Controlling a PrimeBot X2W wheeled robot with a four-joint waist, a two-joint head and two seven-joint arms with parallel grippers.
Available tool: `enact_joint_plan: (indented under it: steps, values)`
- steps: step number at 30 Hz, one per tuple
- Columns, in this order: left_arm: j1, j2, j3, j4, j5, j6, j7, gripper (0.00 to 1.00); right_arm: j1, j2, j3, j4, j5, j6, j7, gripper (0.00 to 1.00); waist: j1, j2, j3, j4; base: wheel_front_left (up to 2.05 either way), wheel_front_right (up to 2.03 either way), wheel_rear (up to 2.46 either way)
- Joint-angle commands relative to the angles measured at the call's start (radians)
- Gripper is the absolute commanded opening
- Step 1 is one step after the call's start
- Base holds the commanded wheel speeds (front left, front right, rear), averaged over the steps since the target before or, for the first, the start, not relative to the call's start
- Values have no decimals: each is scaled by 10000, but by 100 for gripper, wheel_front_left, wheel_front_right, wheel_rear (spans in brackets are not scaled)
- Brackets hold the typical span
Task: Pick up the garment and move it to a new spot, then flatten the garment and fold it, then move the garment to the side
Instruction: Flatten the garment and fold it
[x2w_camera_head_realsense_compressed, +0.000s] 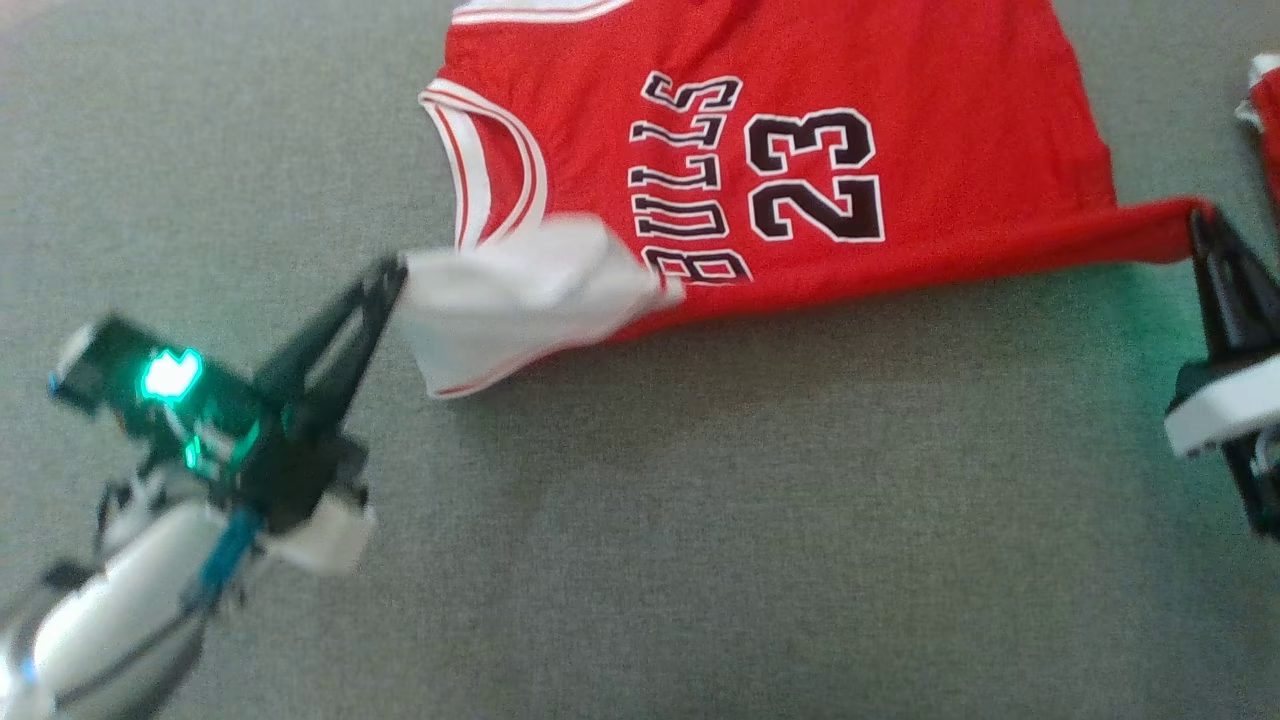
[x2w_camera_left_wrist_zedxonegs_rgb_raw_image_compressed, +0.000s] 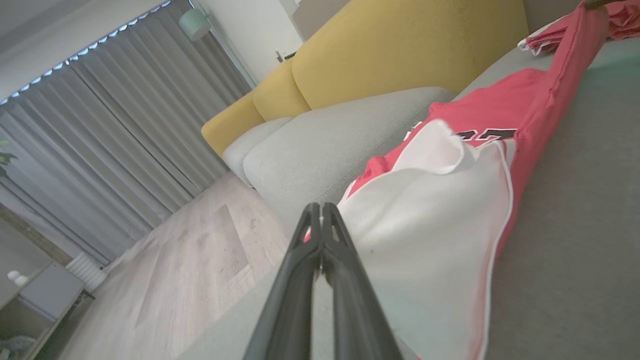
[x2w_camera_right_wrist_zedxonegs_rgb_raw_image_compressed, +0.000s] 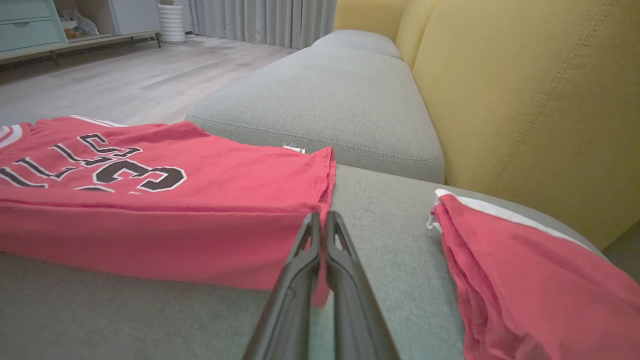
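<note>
The red jersey (x2w_camera_head_realsense_compressed: 950, 170) reads "BULLS" and "23" in black lettering edged with white. It lies on the grey sofa seat (x2w_camera_head_realsense_compressed: 700, 550), its near edge stretched between the two tools. The left tool (x2w_camera_head_realsense_compressed: 395, 275) is pinched tight on a white, turned-out flap at the shoulder end. The right tool (x2w_camera_head_realsense_compressed: 1200, 225) is clamped on the hem corner, which forms a taut red strip. Just past the right tool lies another red garment (x2w_camera_right_wrist_zedxonegs_rgb_raw_image_compressed: 525, 280) with white trim, near the yellow backrest (x2w_camera_right_wrist_zedxonegs_rgb_raw_image_compressed: 525, 100).
</note>
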Motion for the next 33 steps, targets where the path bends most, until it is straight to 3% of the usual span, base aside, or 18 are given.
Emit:
enact_joint_plan:
  steps: [1, 9, 19, 20, 21, 22, 23, 30, 33]
  values:
    - [-1055, 211, 532, 195, 261, -243, -22, 0, -450, -218, 107, -64, -104, -7, 28, 0, -1, -1, 305, -25, 0, 0, 0]
    - [-3811, -414, 417, 1702, 1190, -1270, -22, 0, -1890, -246, 503, 620, -143, -7, 37, 0, -1, -1, 1138, 6, 0, 0, 0]
    - [-5825, -1144, 132, 3118, 2004, -1735, -22, 0, -3153, -424, 1048, 1393, -85, -7, -39, 0, -1, -1, 1896, 80, 0, 0, 0]
    - [-5925, -1219, 101, 3239, 2045, -1738, -22, 0, -3240, -409, 1105, 1481, -66, -7, -50, 4, -1, -1, 1936, 81, 0, 0, 0]
    - [-5999, -1289, 102, 3355, 2074, -1682, -22, 31, -3318, -385, 1146, 1571, -40, -7, -62, 29, -1, -1, 1962, 78, 0, 0, 0]
    - [-6034, -1362, 139, 3464, 2062, -1586, -22, 100, -3387, -351, 1175, 1655, -9, -7, -74, 58, -1, -1, 1984, 74, 0, 0, 0]
    - [-6028, -1444, 204, 3514, 2025, -1443, -22, 100, -3447, -310, 1179, 1738, 20, -7, -87, 100, -1, -1, 1993, 68, 0, 0, 0]
    - [-4428, -1971, 1111, 3450, 954, -8, -22, 100, -3344, 67, 1053, 1989, 74, -7, -148, 100, -1, -1, 1590, 72, 0, 0, 0]
    - [-3151, -2369, 1563, 3184, 75, 386, -22, 100, -3076, 179, 897, 1836, 58, -7, -151, 100, -1, -1, 1343, 127, 0, 0, 0]
